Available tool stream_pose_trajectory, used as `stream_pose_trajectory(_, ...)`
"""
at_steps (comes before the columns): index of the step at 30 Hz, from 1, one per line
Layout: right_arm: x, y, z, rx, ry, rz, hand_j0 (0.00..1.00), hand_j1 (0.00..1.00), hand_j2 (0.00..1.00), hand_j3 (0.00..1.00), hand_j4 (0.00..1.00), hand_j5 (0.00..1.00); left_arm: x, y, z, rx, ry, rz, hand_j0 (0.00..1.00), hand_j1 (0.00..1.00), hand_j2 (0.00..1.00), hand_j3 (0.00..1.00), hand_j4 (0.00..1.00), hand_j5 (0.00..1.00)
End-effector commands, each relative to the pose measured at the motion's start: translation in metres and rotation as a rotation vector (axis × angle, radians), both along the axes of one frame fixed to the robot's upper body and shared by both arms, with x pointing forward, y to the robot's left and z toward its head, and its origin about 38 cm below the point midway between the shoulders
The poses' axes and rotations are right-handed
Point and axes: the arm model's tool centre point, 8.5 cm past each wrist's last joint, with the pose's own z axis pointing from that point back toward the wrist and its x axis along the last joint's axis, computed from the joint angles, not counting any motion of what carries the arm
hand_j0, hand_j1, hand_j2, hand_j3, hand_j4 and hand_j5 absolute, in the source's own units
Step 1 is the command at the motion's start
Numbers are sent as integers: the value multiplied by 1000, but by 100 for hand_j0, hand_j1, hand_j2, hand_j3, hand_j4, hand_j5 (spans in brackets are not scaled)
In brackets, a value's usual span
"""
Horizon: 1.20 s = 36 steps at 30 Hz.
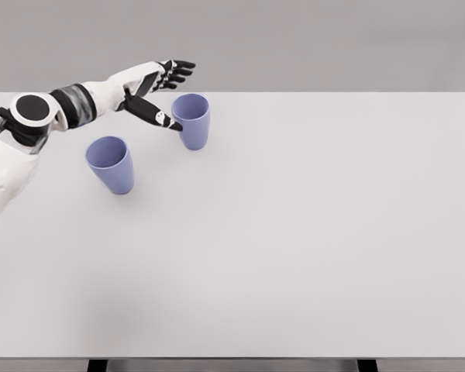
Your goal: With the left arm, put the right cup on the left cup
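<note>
Two blue cups stand upright on the white table point(294, 232). The left cup point(111, 164) is nearer to me; the right cup point(192, 120) stands farther back. My left hand point(170, 94) reaches in from the left, open, just left of and behind the right cup. Its fingers point(176, 71) are stretched out above the cup's far side. The thumb point(156, 112) points at the cup's left rim and touches or nearly touches it. Nothing is held. The right arm is out of view.
The table's far edge runs just behind the right cup, with a grey wall beyond. My left forearm point(77, 105) hovers above and behind the left cup.
</note>
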Motion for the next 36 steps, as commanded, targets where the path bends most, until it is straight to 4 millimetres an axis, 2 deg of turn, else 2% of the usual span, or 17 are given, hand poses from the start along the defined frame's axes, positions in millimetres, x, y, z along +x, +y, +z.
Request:
stream_pose_trajectory(1, 0, 0, 0, 0, 0, 0, 100, 100, 100, 100, 100, 100, 2, -1, -6, -8, 16, 8, 100, 100, 100, 100, 100, 100)
stream_pose_trajectory(16, 0, 0, 0, 0, 0, 0, 100, 100, 100, 100, 100, 100, 11, -7, -17, 3, 54, 21, 100, 100, 100, 100, 100, 100)
stream_pose_trajectory(27, 0, 0, 0, 0, 0, 0, 100, 100, 100, 100, 100, 100, 15, -3, -13, 5, 52, 37, 100, 100, 100, 100, 100, 100)
stream_pose_trajectory(36, 0, 0, 0, 0, 0, 0, 100, 100, 100, 100, 100, 100, 19, -1, -22, 2, 76, 55, 100, 100, 100, 100, 100, 100)
